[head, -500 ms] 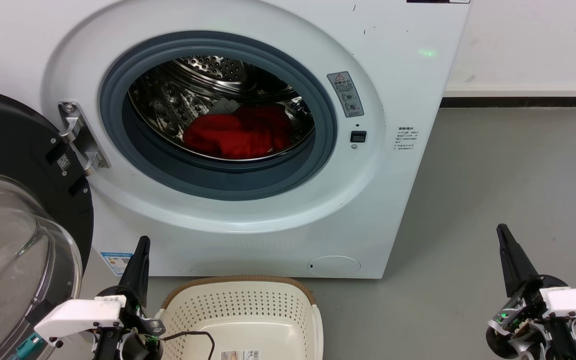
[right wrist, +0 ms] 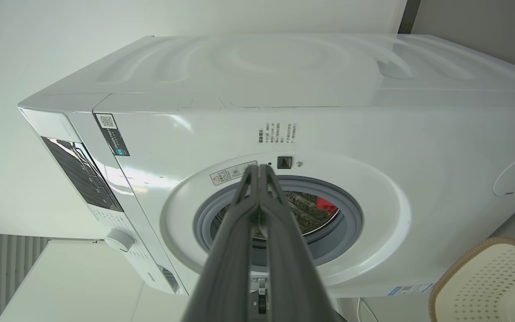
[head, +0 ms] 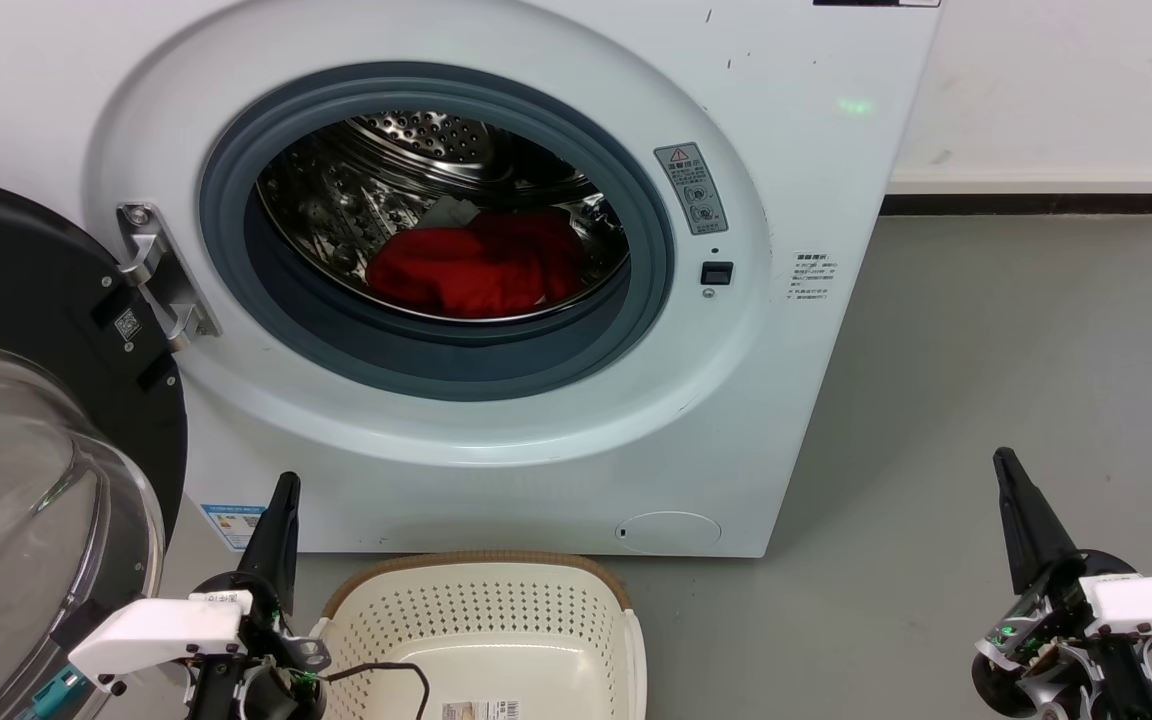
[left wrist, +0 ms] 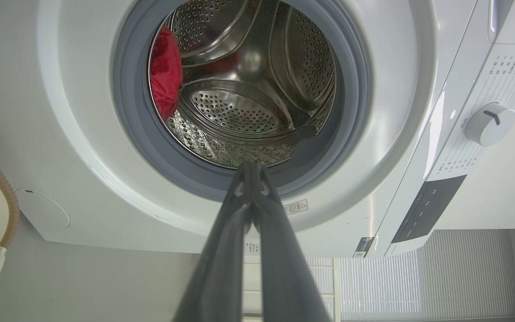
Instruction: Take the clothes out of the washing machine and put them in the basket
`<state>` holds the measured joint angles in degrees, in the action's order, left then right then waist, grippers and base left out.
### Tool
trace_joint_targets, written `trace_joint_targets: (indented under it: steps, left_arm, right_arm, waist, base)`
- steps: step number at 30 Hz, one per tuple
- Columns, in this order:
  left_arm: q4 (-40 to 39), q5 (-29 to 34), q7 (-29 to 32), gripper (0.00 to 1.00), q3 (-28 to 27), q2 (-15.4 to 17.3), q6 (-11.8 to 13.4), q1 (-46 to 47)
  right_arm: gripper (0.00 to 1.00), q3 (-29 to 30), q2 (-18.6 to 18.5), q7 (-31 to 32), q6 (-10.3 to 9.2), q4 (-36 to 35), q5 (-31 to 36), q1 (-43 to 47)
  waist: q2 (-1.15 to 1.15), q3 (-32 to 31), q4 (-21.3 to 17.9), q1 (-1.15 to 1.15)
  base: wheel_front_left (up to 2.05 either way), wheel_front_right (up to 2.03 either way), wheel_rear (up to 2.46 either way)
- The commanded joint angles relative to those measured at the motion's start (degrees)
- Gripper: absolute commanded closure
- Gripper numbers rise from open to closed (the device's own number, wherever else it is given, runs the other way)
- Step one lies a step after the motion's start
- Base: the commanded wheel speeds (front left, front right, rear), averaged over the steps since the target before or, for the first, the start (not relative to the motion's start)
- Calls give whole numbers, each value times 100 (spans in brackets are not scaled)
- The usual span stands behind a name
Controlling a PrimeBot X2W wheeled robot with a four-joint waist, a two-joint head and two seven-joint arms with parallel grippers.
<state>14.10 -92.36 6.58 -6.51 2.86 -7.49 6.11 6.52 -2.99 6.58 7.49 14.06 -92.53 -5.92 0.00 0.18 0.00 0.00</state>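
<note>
Clothes (head: 481, 265) are seen heaped in the drum (head: 416, 135) of the open washing machine (head: 796, 130); the basket (head: 476, 558) stands below, seemingly without garments. Nothing is changed from the preceding instant: left gripper (head: 287, 482) and right gripper (head: 1002, 458) are held low, fingers clenched on nothing; removal is judged unstarted.

Head camera: near, looking forward-down at the washing machine (head: 796, 150), drum (head: 416, 130) at 12 o'clock. Wrist cameras: low, rolled sideways; all share the drum.
</note>
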Motion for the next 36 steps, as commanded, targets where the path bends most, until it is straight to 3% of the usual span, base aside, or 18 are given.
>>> trace_joint_targets:
  steps: [1,10,11,22,36]
  left_arm:
    - [-3,-10,6,100,-7,3,-12,39]
    - [-3,-10,6,100,-7,3,-12,39]
    - [17,1,-5,0,3,-1,0,-7]
    - [5,437,-238,0,0,-16,13,-202]
    - [-505,1987,-605,0,237,-11,421,-320]
  right_arm:
    - [100,-4,19,-1,0,6,28,-77]
    - [100,-4,19,-1,0,6,28,-77]
    - [0,-1,-1,-4,1,12,1,10]
    - [0,-21,4,-235,-1,93,330,217]
    - [0,-147,5,-602,-1,-439,2135,378]
  waist:
    - [0,0,0,0]
    - [0,0,0,0]
    - [0,0,0,0]
    - [0,7,1,0]
    - [0,27,1,0]
  base:
    - [0,0,0]
    - [0,0,0]
    - [0,0,0]
    - [0,0,0]
    - [0,0,0]
